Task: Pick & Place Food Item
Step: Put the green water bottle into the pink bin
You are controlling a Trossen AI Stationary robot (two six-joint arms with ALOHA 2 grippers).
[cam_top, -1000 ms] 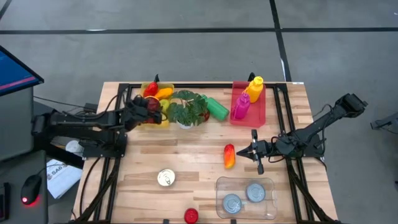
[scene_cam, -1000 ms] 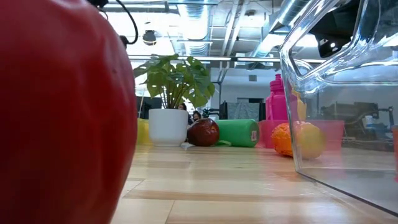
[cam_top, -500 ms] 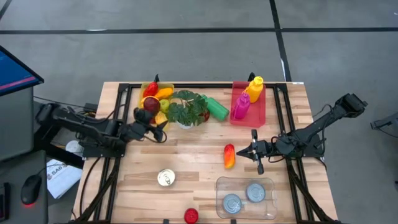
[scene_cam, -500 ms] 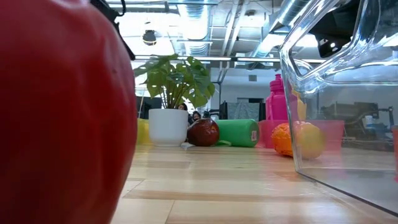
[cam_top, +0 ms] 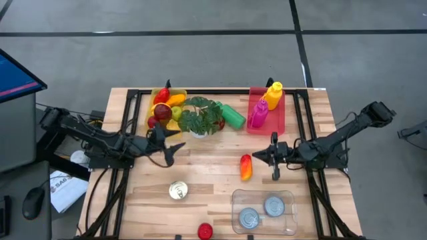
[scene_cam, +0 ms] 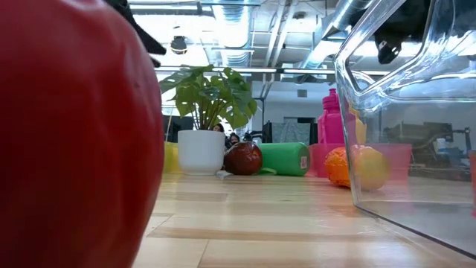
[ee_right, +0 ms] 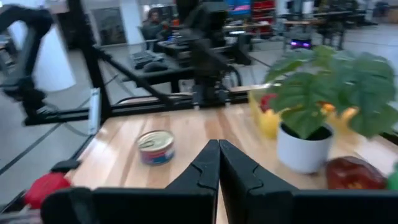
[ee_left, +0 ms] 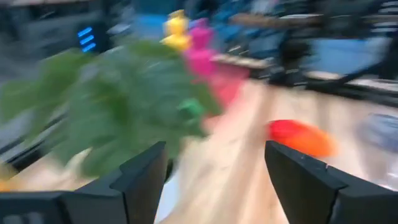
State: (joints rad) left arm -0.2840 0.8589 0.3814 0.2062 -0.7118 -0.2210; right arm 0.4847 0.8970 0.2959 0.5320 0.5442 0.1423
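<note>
Since the earlier frames, the left gripper (cam_top: 172, 148) has been drawn out of the yellow tray (cam_top: 151, 110) at the table's far-left part and is now seen over bare wood nearer the middle, just in front of the potted plant (cam_top: 202, 115). Its fingers (ee_left: 144, 180) are spread, with nothing between them. The fruit is left in the tray, including a dark red apple (cam_top: 162, 111).

The right gripper (cam_top: 256, 157) is noted slightly farther from the near edge than before. Its fingers are pressed together and hold nothing. Its tip is just beside the red-orange food item (cam_top: 245, 167), which lies on the table (cam_top: 213, 173) near the centre; contact cannot be determined.

Other items recorded: a green cylinder (cam_top: 233, 116) beside the plant; a pink tray (cam_top: 279, 117) at the far edge holding a yellow bottle (cam_top: 273, 95) and a magenta bottle (cam_top: 258, 113); a tin can (cam_top: 177, 191) towards the near-left; a red object (cam_top: 205, 231) at the near edge, blocking much of the low view; a clear container (cam_top: 263, 195) at the near-right holding two tins (cam_top: 273, 206).
</note>
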